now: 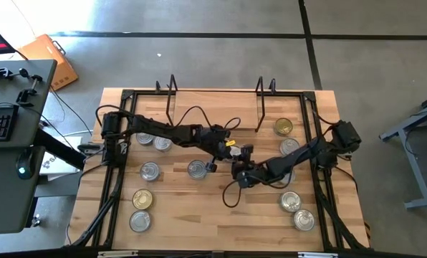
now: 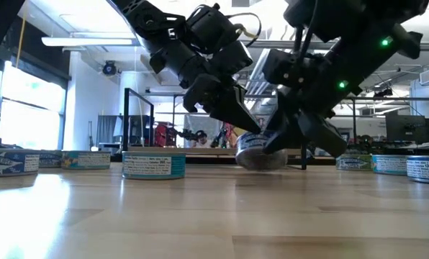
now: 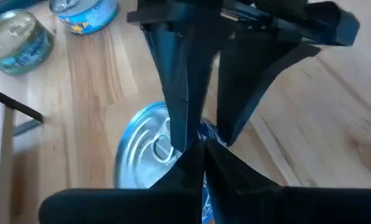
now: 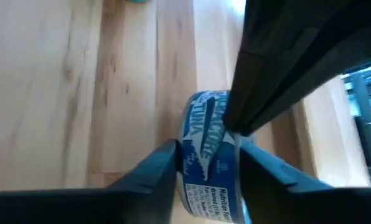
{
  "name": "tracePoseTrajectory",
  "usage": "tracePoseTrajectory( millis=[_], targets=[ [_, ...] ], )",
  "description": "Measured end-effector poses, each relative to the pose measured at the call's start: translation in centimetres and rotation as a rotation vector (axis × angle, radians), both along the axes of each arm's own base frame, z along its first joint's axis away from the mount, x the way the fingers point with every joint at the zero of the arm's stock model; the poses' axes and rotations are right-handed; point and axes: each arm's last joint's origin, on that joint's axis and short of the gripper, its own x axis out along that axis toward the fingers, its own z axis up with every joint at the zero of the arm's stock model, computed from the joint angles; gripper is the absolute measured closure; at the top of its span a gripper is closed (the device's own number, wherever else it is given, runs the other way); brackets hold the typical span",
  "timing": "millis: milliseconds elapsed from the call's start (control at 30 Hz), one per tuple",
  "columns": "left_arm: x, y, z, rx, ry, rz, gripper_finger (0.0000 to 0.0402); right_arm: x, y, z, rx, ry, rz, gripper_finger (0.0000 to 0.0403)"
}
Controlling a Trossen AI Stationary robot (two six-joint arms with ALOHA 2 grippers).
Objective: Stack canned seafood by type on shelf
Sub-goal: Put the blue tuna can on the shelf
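Right gripper [image 1: 240, 174] sits at mid-table in the high view, nose to nose with the left gripper [image 1: 236, 148]; other tins [image 1: 150, 170] lie scattered about the wooden table [image 1: 199, 215], and the shelf [image 1: 213, 107] stands at the far edge with nothing visibly stacked on it.

At table level, both grippers meet over one tilted tin [image 2: 261, 152], one edge lifted off the wood.

Looking past the left wrist, the left fingers [image 3: 179, 93] are pinched together, their tips against the silver top of the tin [image 3: 145, 155], pressing rather than holding.

Looking past the right wrist, the right fingers [image 4: 164, 162] straddle the blue-labelled wall of the tin [image 4: 207, 155], apparently grasping it on edge.

Judged from this, the grip should be squared across the tin's rim before the left gripper eases off, or the tin may roll free.
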Motion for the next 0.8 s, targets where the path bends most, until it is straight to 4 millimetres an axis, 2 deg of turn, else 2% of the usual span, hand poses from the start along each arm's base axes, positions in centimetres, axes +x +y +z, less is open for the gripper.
tracePoseTrajectory(
  millis=[100,200,367,467,633,800],
  targets=[
    [-0.2,-0.4,0.4,-0.007,0.000,-0.015,0.0401,0.0,-0.1,0.0,0.013,-0.002,-0.008,0.0350],
    [-0.8,-0.7,2.3,-0.003,-0.018,-0.021,0.0401,-0.1,-0.1,0.0,0.023,0.000,-0.019,0.0393],
    [-2.7,-0.8,5.9,0.014,-0.023,-0.026,0.0401,0.0,-0.1,0.0,0.065,-0.024,-0.047,0.0387],
    [-3.6,-0.7,6.8,0.050,-0.006,-0.058,0.0401,0.0,-0.3,0.1,0.089,-0.045,-0.078,0.0383],
    [-3.4,0.0,5.0,0.082,0.062,-0.075,0.0401,-0.6,0.0,1.0,0.222,-0.124,-0.184,0.0382],
    [-1.5,1.0,0.9,0.127,0.097,-0.015,0.0401,-2.6,1.6,0.6,0.403,-0.133,-0.370,0.0382]
  ],
)
